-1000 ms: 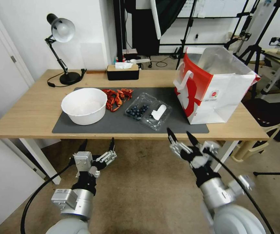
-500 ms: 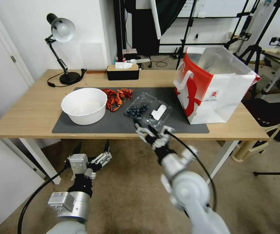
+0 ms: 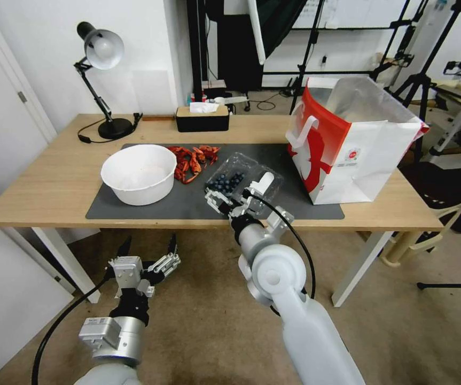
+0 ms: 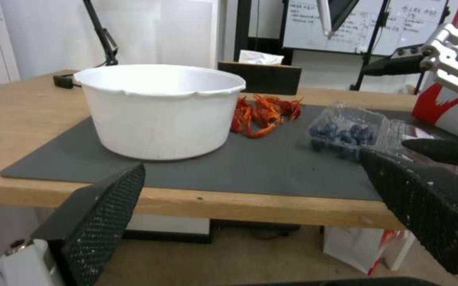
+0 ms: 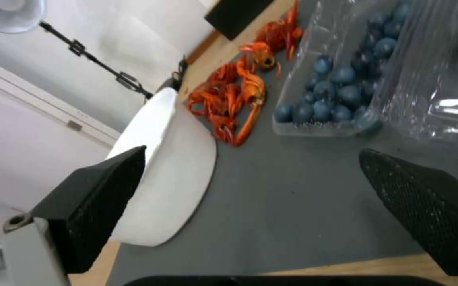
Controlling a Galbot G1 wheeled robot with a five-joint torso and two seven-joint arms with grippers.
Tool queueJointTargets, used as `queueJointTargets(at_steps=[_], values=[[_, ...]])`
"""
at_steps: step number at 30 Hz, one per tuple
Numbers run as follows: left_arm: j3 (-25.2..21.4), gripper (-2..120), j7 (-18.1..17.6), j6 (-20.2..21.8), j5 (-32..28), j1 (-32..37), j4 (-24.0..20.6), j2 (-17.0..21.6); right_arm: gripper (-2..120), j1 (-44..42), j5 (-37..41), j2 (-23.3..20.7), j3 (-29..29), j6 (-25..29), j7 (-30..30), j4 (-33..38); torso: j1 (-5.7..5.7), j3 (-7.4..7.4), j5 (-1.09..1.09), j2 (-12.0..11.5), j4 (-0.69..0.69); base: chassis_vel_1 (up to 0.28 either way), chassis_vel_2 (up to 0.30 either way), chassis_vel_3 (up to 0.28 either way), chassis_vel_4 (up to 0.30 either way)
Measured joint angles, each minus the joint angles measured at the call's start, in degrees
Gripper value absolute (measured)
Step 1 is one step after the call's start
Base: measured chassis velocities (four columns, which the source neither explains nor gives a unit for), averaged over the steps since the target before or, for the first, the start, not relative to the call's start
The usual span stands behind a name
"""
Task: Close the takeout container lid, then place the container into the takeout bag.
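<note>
Matside takeout container [image 3: 229,178] before right end effector [image 3: 229,199]

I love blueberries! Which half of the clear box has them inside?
The takeout container's half nearer the white bowl holds the blueberries. The other half, the lid, carries just a white label.

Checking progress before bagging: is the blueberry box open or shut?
Open. The lid lies flat on the mat beside the blueberry box, berries uncovered. The right hand hovers open at its near edge.

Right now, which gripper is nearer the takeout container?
Right. The right gripper hovers open at the takeout container's near edge; the left gripper is held open in front of the table edge.
</note>
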Motion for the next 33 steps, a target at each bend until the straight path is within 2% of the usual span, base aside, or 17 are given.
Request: queueJointTargets(at_steps=[16, 33], values=[[-0.01, 100, -0.04, -0.85, 0.0, -0.07, 1.04, -0.07, 100, 3.61, 2.65, 1.1, -0.1, -1.56, 5.67, -3.77, 0.0, -0.01, 0.0, 0.0, 0.0, 0.0, 0.0, 0.0, 0.0], [0.11, 100, -0.04, -1.96, -0.04, 0.2, 1.34, -0.2, 100, 5.13, 4.57, 0.95, 1.39, -1.37, 7.83, -5.67, 0.0, 0.0, 0.0, 0.0, 0.0, 0.0, 0.0, 0.0, 0.0]])
